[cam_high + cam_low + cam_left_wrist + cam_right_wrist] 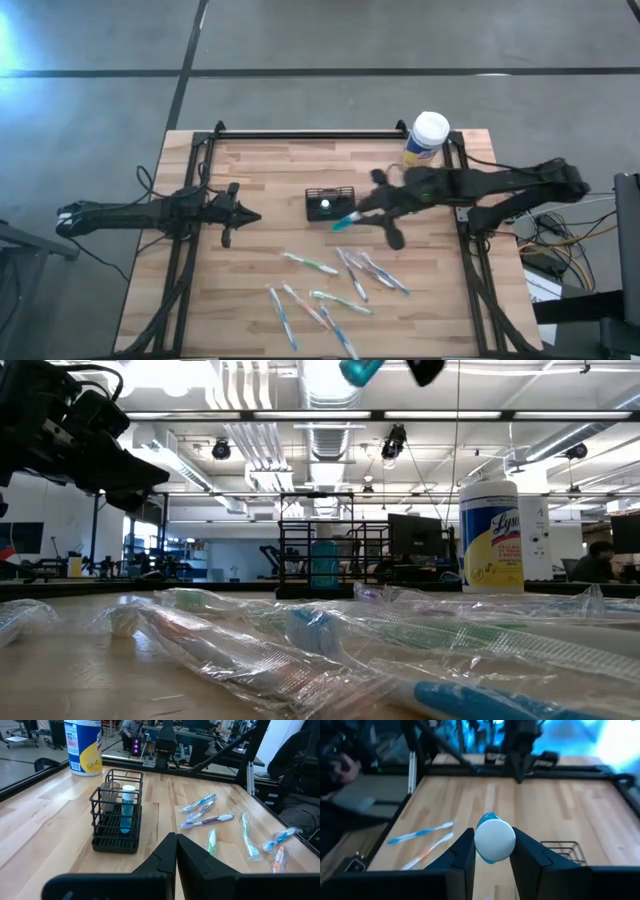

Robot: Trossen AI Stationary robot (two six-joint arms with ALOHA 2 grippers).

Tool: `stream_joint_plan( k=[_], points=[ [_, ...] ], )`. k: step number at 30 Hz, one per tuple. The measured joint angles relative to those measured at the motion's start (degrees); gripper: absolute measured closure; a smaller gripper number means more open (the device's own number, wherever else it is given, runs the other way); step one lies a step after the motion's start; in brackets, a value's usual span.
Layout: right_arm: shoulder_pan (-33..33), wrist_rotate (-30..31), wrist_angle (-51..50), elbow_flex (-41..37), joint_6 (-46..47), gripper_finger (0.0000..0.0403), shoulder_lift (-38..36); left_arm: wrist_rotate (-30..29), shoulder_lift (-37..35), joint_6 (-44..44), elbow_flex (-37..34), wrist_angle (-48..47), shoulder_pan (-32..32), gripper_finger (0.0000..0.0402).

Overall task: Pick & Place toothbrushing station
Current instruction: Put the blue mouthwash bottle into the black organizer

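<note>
The black wire-mesh holder stands upright on the wooden table near its middle. A blue tube with a white cap stands in one of its compartments. My right gripper hovers just right of the holder, shut on a second blue tube with a white cap. In the low view this tube is high above the table. My left gripper is shut and empty, left of the holder; its fingertips point at the holder. My right gripper pinches the tube between its two fingers, one on each side of the tube near its white cap end. The fingers reach in from the table's right side. The tube's blue end sticks out past the fingertips toward the table's left, lifted clear of the table.
Several wrapped toothbrushes lie scattered on the near half of the table. A white-lidded canister with a yellow label stands at the far right corner. Black frame rails run along the table's far and side edges.
</note>
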Motion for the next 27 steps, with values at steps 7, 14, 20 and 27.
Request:
stream_joint_plan(
  k=[7,14,20,27],
  points=[
    [-0.07,4.71,7.33,-12.23,3.34,0.0319,-12.97,-0.04,-0.02,-0.01,0.00,0.02,0.00,0.0388],
    [0.00,6.03,16.38,-22.33,3.72,0.0319,-21.32,-0.04,-0.01,-0.05,0.02,0.01,0.00,0.0388],
    [0.00,7.98,20.39,-29.27,2.90,0.0319,-29.22,-0.04,0.00,-0.20,0.00,0.00,0.00,0.0388],
    [-0.04,9.27,20.44,-36.86,1.54,0.0319,-40.34,-0.04,-0.02,-0.24,-0.26,0.04,-0.02,0.0388]
  ],
)
